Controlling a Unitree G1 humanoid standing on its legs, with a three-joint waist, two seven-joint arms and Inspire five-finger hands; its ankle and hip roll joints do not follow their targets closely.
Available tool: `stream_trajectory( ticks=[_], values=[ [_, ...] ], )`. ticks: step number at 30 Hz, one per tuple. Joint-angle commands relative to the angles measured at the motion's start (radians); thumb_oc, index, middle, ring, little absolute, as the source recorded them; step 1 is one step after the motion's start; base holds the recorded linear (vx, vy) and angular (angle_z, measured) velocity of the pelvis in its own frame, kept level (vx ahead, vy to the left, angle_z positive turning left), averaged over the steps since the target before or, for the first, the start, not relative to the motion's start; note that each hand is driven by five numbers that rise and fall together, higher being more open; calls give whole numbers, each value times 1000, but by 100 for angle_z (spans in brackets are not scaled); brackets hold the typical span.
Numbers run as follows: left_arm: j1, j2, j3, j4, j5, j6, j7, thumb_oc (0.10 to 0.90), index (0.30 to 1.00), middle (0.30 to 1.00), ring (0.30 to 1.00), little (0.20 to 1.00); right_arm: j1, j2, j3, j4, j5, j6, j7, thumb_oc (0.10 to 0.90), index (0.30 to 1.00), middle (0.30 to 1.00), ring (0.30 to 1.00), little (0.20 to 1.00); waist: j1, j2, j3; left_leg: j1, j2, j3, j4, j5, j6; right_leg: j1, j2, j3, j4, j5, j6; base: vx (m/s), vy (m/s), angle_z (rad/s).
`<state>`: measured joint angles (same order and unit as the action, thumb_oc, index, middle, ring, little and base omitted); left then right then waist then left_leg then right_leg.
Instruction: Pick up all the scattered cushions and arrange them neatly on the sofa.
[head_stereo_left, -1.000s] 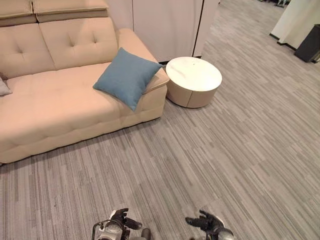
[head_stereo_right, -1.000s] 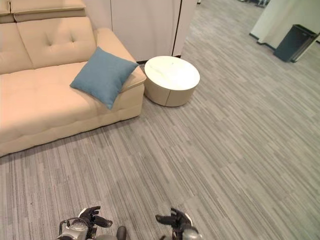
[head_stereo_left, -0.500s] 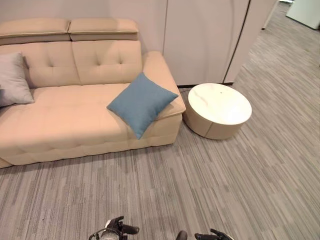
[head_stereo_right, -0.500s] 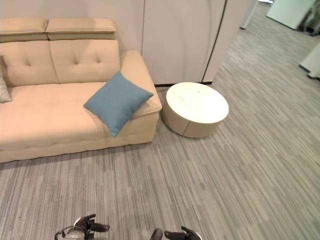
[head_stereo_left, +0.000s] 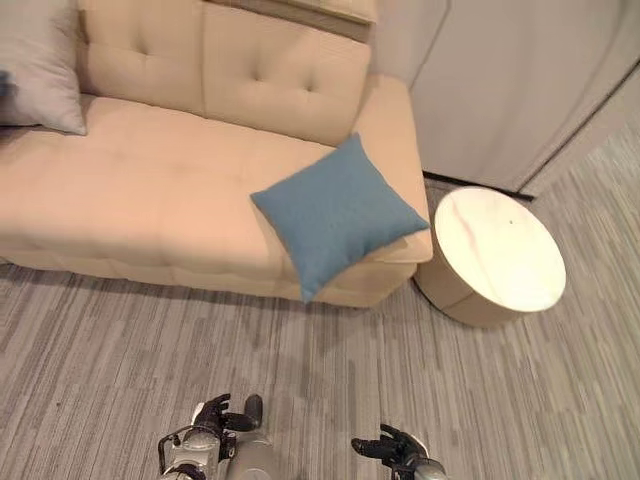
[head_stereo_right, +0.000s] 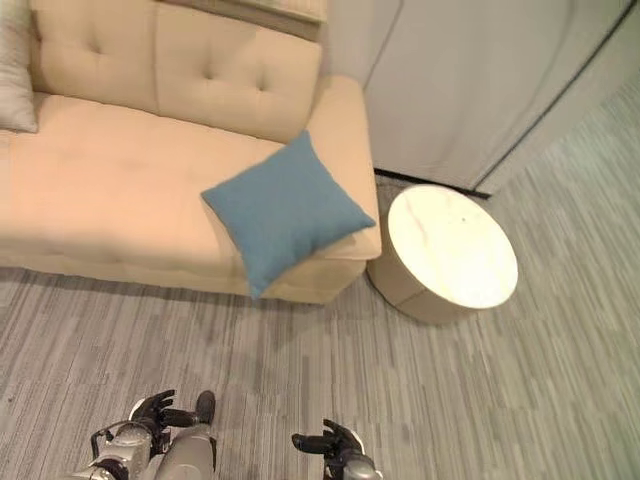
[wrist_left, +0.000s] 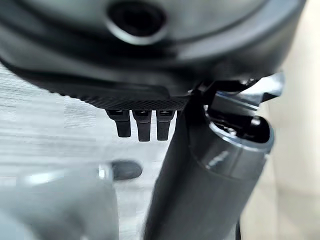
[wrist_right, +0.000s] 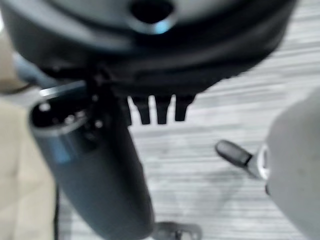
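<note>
1. Floor (head_stereo_left: 120, 350): grey striped carpet, bare in front of the sofa.
2. Sofa (head_stereo_left: 150, 190): beige, tufted back, stands against a pale wall (head_stereo_left: 500, 80) of flat panels.
3. Round side table (head_stereo_left: 497, 255): cream top, drum base, on the floor just beside the sofa's right armrest.
4. Blue cushion (head_stereo_left: 337, 212): on the sofa seat at the right end, leaning against the armrest, set on a corner like a diamond, lower corner hanging past the seat's front edge.
5. Grey cushion (head_stereo_left: 40, 65): upright against the backrest at the sofa's left end, cut off by the frame edge.
6. Left robot hand (head_stereo_left: 215, 415): low over the carpet, fingers loosely spread, holding nothing.
7. Right robot hand (head_stereo_left: 388, 447): same, fingers apart, empty.
8. No readable writing or labels on anything.
</note>
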<state>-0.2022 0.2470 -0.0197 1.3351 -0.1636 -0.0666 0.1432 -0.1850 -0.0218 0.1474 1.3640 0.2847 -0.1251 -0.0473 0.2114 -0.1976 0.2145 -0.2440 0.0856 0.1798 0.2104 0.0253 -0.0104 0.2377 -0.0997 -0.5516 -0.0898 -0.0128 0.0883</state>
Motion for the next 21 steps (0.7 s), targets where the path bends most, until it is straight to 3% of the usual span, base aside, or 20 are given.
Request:
stream_trajectory(
  ticks=[1, 3, 6, 8, 9, 10, 13, 15, 17, 18, 21],
  values=[
    [124, -37, -67, 105, 31, 29, 6, 800, 900, 900, 900, 900, 89, -27, -5, -10, 4, 3, 0, 800, 900, 900, 900, 900, 51, 45, -51, -41, 106, -47, -239, 152, -76, 58, 30, 70, 77, -147, 42, 523, 452, -24],
    [113, -23, -60, 95, 34, 30, 1, 800, 900, 900, 900, 900, 89, -11, -15, -13, 12, 11, 13, 800, 900, 900, 900, 900, 49, 27, -57, -34, 78, -51, -166, 111, -43, 38, -20, 71, 174, -120, 66, 343, 353, -14],
    [79, -23, -64, 51, 45, 21, 2, 800, 900, 900, 900, 900, 86, -8, -33, -24, 10, 28, 26, 800, 900, 900, 900, 900, 19, 15, -77, 21, 1, -47, -152, 32, 29, -31, -161, 56, 430, 85, 125, 330, 452, -3],
    [58, -29, -79, 32, 47, 12, 12, 800, 900, 900, 900, 900, 82, -6, -39, -30, 9, 27, 24, 800, 900, 900, 900, 900, -7, 46, -71, 86, -23, -68, -180, 9, 59, -82, -212, 62, 621, 155, 123, 247, 385, 13],
    [58, -29, -79, 32, 47, 12, 12, 800, 900, 900, 900, 900, 82, -6, -39, -30, 9, 27, 24, 800, 900, 900, 900, 900, -7, 46, -71, 86, -23, -68, -180, 9, 59, -82, -212, 62, 621, 155, 123, 328, 390, 34],
    [29, -36, -93, 17, 38, 7, 24, 800, 900, 900, 900, 900, 78, -4, -43, -37, 0, 22, 20, 800, 900, 900, 900, 900, -42, 81, -60, 152, -33, -96, -216, -9, 71, -155, -229, 73, 707, 145, 110, 280, 263, 46],
    [2, -38, -101, 13, 25, 0, 29, 800, 900, 900, 900, 900, 67, -15, -32, -48, -9, 16, 12, 800, 900, 900, 900, 900, -70, 97, -37, 217, -38, -109, -247, -24, 57, -182, -233, 25, 539, 83, 96, 292, 124, 34],
    [-10, -38, -110, 13, 31, 0, 28, 800, 900, 900, 900, 900, 58, -22, -25, -57, -19, 12, 5, 800, 900, 900, 900, 900, -85, 100, -24, 249, -46, -129, -265, -32, 44, -223, -195, 49, 354, 55, 86, 240, -66, 24],
    [-16, -42, -119, 29, 46, 3, 25, 800, 900, 900, 900, 900, 44, -33, -35, -57, -15, 15, -1, 800, 900, 900, 900, 900, -104, 99, -23, 289, -45, -143, -298, -49, 23, -271, -184, 80, 141, 95, 122, 282, -106, 25],
    [-16, -43, -119, 29, 47, 3, 25, 800, 900, 900, 900, 900, 44, -34, -35, -57, -15, 15, 0, 800, 900, 900, 900, 900, -102, 101, -21, 291, -42, -142, -298, -50, 22, -267, -180, 80, 137, 97, 121, 277, -82, 36],
    [12, -46, -111, 59, 50, 2, 15, 800, 900, 900, 900, 900, 50, -42, -47, -52, -6, 10, 0, 800, 900, 900, 900, 900, -105, 105, -28, 317, -34, -112, -298, -71, 5, -282, -187, -14, 82, 135, 142, 175, -55, 36]
  ],
)
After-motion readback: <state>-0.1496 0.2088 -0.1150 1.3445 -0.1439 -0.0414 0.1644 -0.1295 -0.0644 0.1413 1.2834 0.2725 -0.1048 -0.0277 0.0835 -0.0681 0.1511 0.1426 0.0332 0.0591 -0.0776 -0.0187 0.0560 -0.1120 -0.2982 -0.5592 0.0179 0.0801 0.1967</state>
